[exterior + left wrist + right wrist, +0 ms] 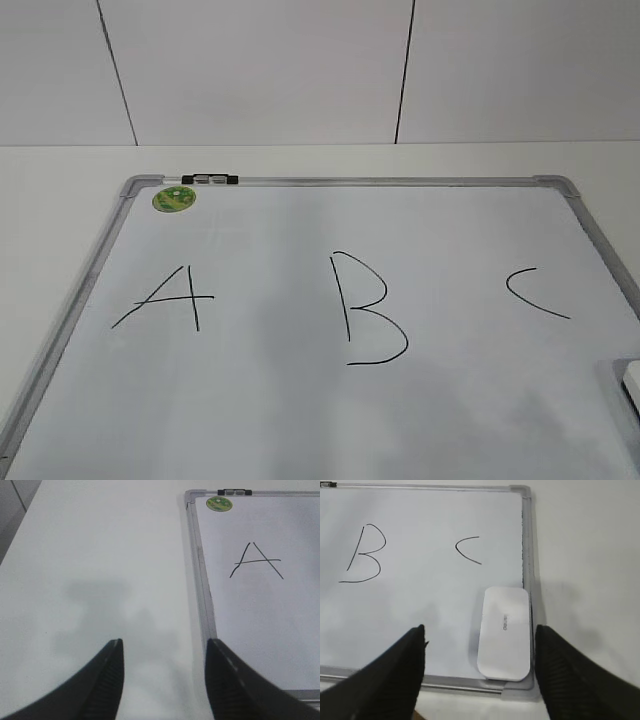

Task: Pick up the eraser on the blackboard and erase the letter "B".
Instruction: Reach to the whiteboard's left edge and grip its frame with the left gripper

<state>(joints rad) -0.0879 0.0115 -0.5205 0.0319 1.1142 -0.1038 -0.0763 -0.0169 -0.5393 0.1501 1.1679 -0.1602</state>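
A white table (60,190) carries the large white dry-erase blackboard (300,400) with its silver-grey metal frame, reaching toward the table's right edge. The thin black hand-drawn letter "B" (368,310) sits mid-board, between a black "A" (170,297) and a black "C" (533,292). The flat white rounded plastic eraser (504,632) lies on the board's near right corner, against the frame. A small black-and-silver clip sits on the far frame beside a round green sticker (174,199). The right gripper (479,630) hangs wide open and empty, the eraser lying between its fingers. The left gripper (164,644) is likewise spread and empty, over bare table beside the board's left frame.
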